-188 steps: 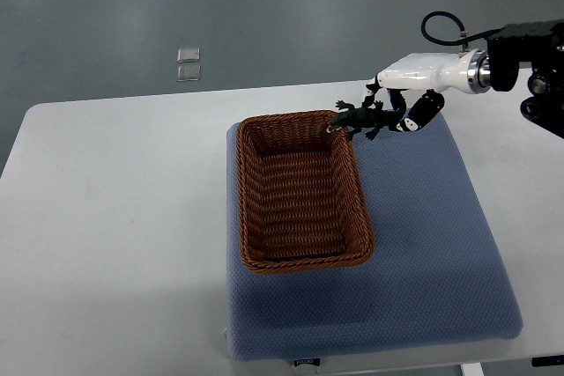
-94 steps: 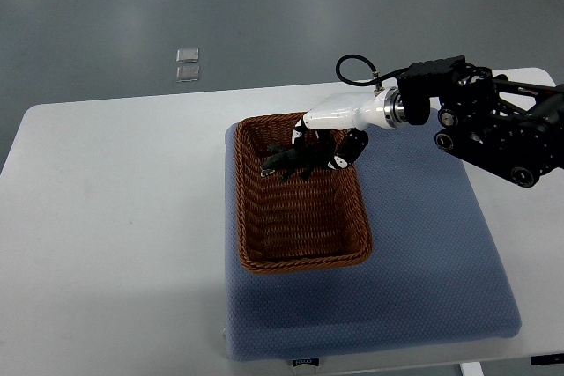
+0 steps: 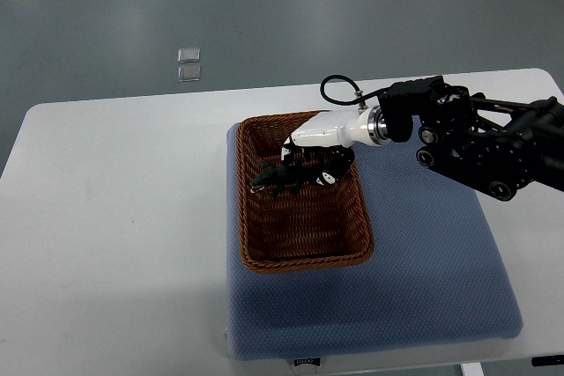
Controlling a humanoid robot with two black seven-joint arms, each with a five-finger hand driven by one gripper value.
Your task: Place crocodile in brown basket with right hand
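Fingers (image 3: pixel 328 175) of right hand (image 3: pixel 313 163) curled round crocodile (image 3: pixel 280 180), hovering inside brown basket (image 3: pixel 345 257), nearer its far end. Best lowered close to the weave (no dropping from height), then released gently.

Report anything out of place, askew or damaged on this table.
Nothing stands out. The basket sits squarely on the blue mat, and the mat lies flat on the table. The right hand holds the crocodile over the basket's inside, not yet released. Nothing looks spilled or broken.
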